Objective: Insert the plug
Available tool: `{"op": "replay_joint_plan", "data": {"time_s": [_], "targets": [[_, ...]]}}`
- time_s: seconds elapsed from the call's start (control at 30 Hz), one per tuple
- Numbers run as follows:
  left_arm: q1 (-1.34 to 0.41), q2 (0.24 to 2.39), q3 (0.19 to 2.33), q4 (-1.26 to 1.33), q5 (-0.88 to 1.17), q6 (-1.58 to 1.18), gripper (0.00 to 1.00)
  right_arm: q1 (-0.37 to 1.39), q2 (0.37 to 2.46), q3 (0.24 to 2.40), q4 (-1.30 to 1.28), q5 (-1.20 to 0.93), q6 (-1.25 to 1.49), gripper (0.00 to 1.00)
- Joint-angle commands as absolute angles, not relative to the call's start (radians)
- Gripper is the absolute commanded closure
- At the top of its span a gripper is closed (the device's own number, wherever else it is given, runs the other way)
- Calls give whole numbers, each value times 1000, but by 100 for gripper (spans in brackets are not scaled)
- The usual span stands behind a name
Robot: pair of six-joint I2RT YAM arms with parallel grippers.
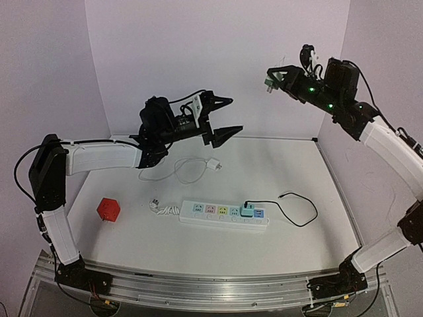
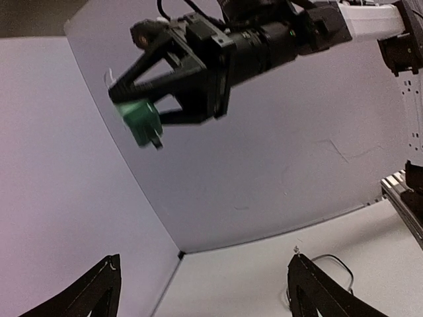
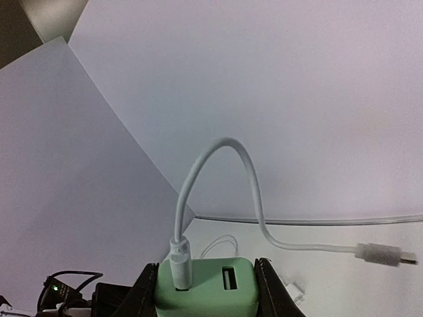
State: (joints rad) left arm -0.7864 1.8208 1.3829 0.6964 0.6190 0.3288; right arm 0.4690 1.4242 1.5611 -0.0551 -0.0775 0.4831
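1. The green plug point(image 1: 269, 84) is high above the desk point(image 1: 310, 178), at the right near the back wall. It is clamped between the two fingers of the right hand point(image 1: 272, 82), with its metal pins sticking out of the free face.
2. In the right wrist view the plug point(image 3: 206, 290) is a smooth, rounded, mint-green block with two slots in its top face. A short white lead point(image 3: 225, 172) sits in the left slot, arches up and over to the right, and ends in a free connector.
3. The left hand point(image 1: 234, 114) hovers empty over the back of the desk, its black wedge-shaped fingers spread wide apart. Its own camera looks between its fingertips point(image 2: 99, 290) at the right hand point(image 2: 135, 105) and the plug point(image 2: 141, 122).
4. The power strip point(image 1: 225, 215) lies flat on the desk, near the middle. It is a long white plastic bar with a row of pastel socket faces (any markings on them are too small to read).
5. A teal charger point(image 1: 246, 211) already fills a socket toward the strip's right end, and its black cable point(image 1: 301, 210) curls off to the right.
6. A red cube point(image 1: 108, 210) sits well to the left of the strip. A loose white cable point(image 1: 188, 170) loops on the desk behind the strip, below the left hand.
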Motion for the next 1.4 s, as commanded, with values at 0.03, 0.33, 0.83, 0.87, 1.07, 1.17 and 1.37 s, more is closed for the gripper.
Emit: {"op": "replay_joint_plan", "data": {"time_s": [0.03,0.33,0.83,0.87,1.07,1.17,1.37], "targets": [[-822,1881,1516,969,508,377,17,590,1392,1531,149,-47,533,100],[-851,1939,1626,1040,393,391,27,758,1456,1571,199,-9,520,100],[-851,1835,1460,1164,435,423,60,799,1464,1527,215,44,512,100],[-851,1833,1457,1170,434,421,59,799,1467,1523,215,49,513,100],[-852,1843,1492,1174,391,380,56,807,1504,1524,252,55,529,100],[-851,1855,1519,1163,360,370,58,814,1518,1523,280,55,532,100],[-852,1860,1527,1161,324,373,70,817,1515,1497,291,66,534,100]]}}
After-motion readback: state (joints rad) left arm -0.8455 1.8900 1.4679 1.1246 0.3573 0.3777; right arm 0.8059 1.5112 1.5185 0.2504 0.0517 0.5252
